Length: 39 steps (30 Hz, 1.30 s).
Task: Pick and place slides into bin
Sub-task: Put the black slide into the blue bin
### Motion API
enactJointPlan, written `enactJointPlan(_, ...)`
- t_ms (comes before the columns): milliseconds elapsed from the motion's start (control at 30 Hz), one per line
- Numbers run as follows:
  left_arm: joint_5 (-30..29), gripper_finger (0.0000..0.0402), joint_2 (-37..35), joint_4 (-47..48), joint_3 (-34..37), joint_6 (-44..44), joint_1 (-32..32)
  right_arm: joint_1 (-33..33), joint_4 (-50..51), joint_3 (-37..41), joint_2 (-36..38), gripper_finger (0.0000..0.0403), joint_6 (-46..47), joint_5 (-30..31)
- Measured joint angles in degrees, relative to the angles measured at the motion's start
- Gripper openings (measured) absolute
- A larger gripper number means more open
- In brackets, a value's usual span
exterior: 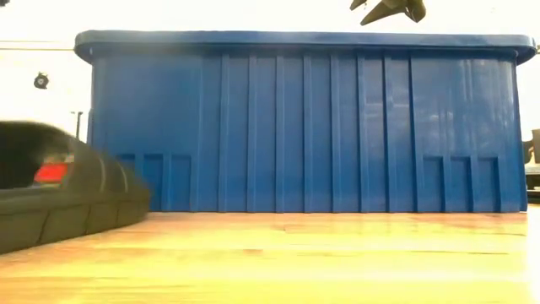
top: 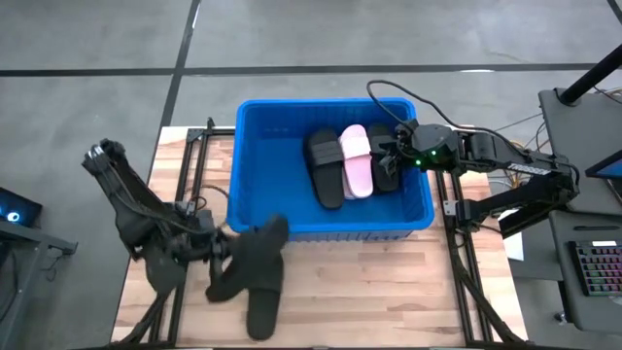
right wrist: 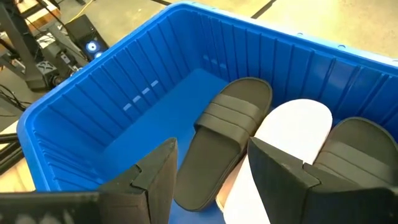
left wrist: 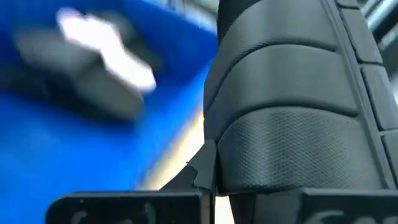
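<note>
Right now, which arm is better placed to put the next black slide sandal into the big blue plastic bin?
The left. Its gripper already holds a black slide sandal just outside the blue plastic bin. The right gripper hangs open and empty over sandals already inside.

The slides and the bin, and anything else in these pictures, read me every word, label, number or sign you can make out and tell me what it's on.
No text can be read in any view.
Black slide held by the left gripper: a small red patch on its side, too blurred to read.
Bin: plain blue ribbed walls, no label showing.
Slides in the bin: no visible brand mark.
Keyboard at the table's right: keys too small to read.
</note>
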<state>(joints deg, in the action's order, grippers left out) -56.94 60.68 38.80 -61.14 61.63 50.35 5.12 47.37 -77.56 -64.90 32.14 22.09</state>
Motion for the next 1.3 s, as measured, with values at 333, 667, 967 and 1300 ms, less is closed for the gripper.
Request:
enactJointPlan(333, -12.24, 0.0003, 2.29, -29.09, -3.36, -48.2, -19.71, 0.0, -0.02, 0.0, -0.01, 0.0187, -1.19, 0.18)
enactJointPlan(667, -13.11, 0.0003, 16.49, -19.54, -10.64, -49.4, -38.94, 0.03, 0.94, 0.0, 1.23, 0.0187, -2.83, 0.47)
enactJointPlan(967, -6.02, 0.0003, 33.49, 16.04, -22.83, -24.77, -51.75, 0.05, 2.05, 0.0, 4.35, 0.0187, -2.77, 0.48)
enactJointPlan(1300, 6.44, 0.0003, 46.63, 40.83, -28.85, 1.02, -57.41, 0.05, 1.79, -0.02, 6.01, 0.0187, -6.42, 0.48)
